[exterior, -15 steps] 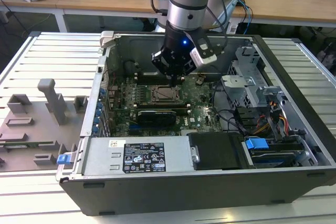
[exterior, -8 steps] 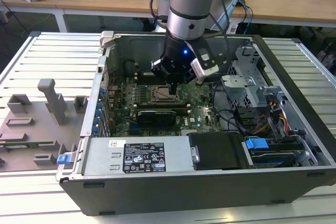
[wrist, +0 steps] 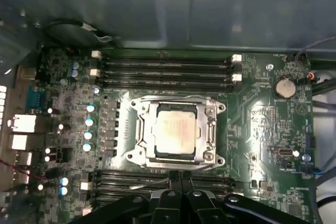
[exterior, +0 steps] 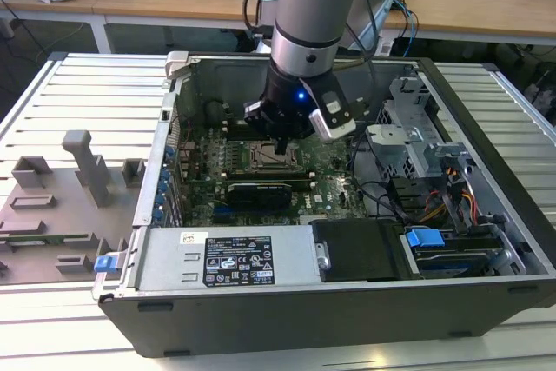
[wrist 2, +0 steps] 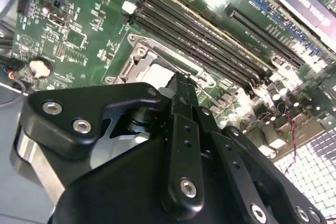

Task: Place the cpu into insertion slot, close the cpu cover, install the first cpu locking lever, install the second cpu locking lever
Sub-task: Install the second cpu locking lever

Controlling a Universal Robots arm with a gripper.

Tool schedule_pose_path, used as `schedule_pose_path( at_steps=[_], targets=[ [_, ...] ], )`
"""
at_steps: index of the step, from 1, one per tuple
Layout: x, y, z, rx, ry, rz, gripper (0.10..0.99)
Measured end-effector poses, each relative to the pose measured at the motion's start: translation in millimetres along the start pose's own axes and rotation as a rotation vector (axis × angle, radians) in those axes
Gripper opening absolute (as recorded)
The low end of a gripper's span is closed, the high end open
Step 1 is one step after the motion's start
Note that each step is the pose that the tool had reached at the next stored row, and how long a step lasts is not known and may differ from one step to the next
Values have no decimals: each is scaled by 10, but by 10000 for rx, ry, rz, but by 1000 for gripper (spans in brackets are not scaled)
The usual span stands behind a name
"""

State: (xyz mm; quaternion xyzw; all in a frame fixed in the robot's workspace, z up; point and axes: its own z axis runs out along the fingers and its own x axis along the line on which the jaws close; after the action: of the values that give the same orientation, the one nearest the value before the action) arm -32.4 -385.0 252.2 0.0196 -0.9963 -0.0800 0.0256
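One gripper (wrist: 178, 195), fingers together, empty, just above cpu (wrist: 176, 131) seated in insertion slot (wrist: 137, 129); risk: fingertip scraping chip or snagging cpu cover (wrist: 210, 129).

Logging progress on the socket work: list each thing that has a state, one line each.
cpu: seated in the insertion slot, metal face up.
cpu cover: down around the chip.
computer case: side open, board exposed.
tool: directly above the socket.
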Motion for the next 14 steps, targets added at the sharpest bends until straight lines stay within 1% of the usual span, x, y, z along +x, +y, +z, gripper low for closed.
schedule_pose_path(
  at_steps=[1, 3, 6, 8, 10, 12, 13, 14],
  targets=[
    [17, -22, 5, -42, -1, -2, 106],
    [66, -50, 22, -77, -2, -5, 106],
    [155, -77, 60, -96, -3, -6, 106],
    [249, -95, 113, -104, -4, -6, 106],
    [312, -105, 155, -103, -3, -7, 106],
    [354, -115, 196, -103, -4, -5, 106],
    [359, -119, 217, -103, -3, -7, 106],
    [364, -129, 267, -103, -2, -14, 106]
  ],
)
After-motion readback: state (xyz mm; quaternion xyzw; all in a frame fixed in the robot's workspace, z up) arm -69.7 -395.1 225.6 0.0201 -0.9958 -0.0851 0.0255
